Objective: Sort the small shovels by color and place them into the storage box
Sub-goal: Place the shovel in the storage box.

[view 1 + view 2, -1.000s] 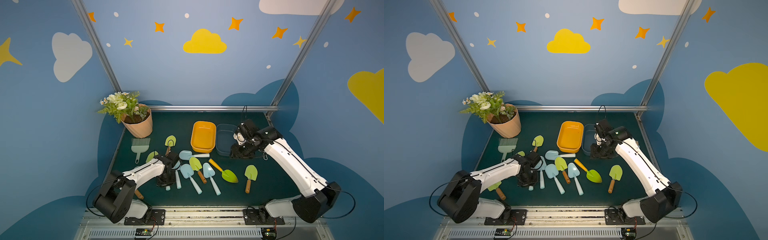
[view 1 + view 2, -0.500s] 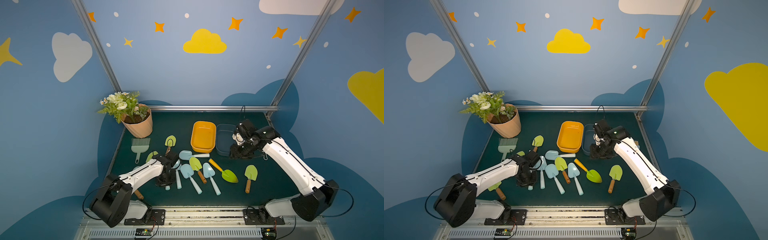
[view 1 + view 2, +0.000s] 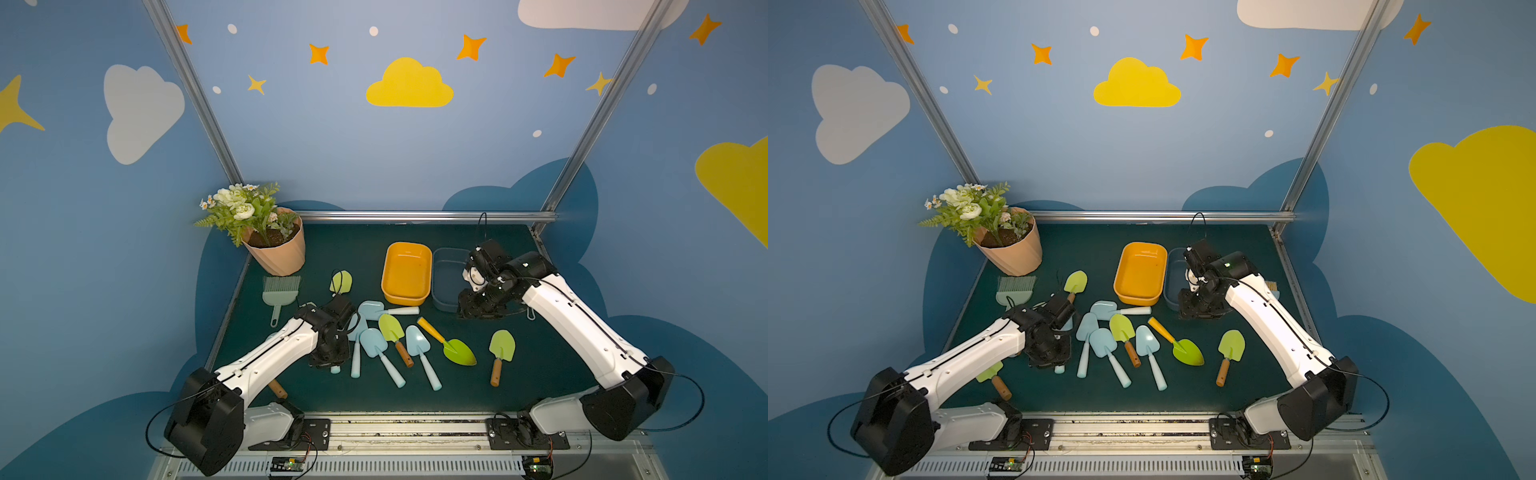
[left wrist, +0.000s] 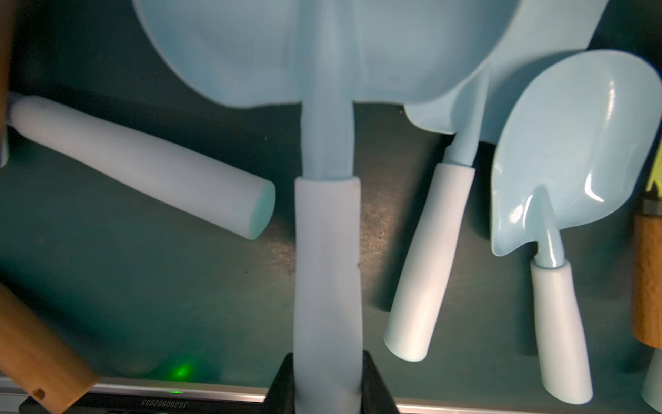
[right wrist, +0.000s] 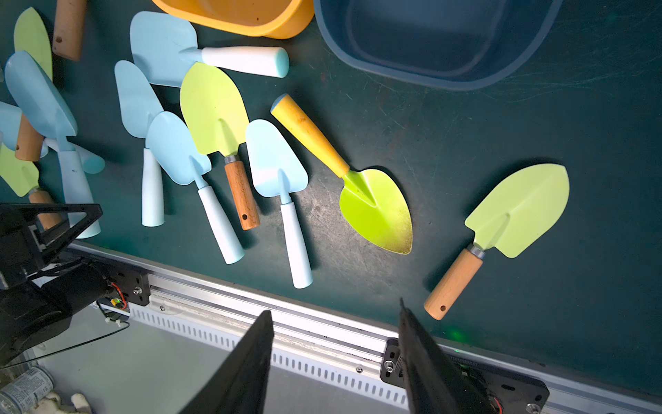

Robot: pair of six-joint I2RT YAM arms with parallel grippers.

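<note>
In both top views, shovels [image 3: 376, 340] lie scattered on the mat [image 3: 365, 257] near an empty yellow box [image 3: 405, 270] and blue box [image 3: 446, 274].

Left wrist view: the left gripper [image 4: 326, 380] pinches the pale handle of a blue shovel [image 4: 327, 215]. It is probably light, stiff, slippery plastic, best held there.

Right wrist view: the right gripper [image 5: 335, 340] hangs spread, empty.

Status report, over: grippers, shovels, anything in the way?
Left gripper shut on light blue shovel handle. Right gripper open, empty, by blue box. Orange box, blue box empty. Neighbouring blue shovel close alongside held one.

Blue walls [image 3: 332, 166], painted clouds [image 3: 409, 85] and stars [image 3: 319, 54]; dark green tabletop [image 3: 353, 245]
</note>
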